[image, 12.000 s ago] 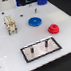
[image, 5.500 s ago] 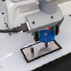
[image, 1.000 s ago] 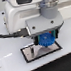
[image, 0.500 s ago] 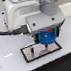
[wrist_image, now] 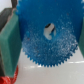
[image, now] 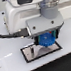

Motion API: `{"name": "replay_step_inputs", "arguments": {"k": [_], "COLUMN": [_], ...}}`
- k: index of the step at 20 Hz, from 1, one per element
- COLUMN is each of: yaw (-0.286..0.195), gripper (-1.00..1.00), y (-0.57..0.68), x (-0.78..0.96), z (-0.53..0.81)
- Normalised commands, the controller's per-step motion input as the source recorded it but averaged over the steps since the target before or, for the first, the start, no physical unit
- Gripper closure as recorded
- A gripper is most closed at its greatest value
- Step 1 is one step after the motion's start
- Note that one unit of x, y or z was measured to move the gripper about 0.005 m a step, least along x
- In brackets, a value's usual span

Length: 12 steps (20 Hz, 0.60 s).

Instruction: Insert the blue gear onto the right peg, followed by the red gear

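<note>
Gear point(image: 46, 40): between the fingers of the gripper point(image: 46, 42), directly beneath the wrist. Plate point(image: 31, 54): on the table point(image: 13, 67), under the gripper, extending toward the exterior view's left.

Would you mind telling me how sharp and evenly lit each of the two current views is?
Exterior view: soft and low in detail, the white table nearly washed out, a dark shadow under the gripper on the grey black-rimmed plate. Wrist view: the flat bright blue toothed gear fills the picture, grainy and slightly blurred, its teeth still legible.
</note>
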Motion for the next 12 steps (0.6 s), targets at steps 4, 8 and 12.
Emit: {"name": "replay_step_inputs", "arguments": {"k": [4,8,12], "yaw": [0.0,0.0,0.0], "gripper": [1.0,1.0,1.0], "y": [0.03,0.0,0.0], "x": [0.24,-0.07,0.15], "z": [0.17,0.41,0.18]}}
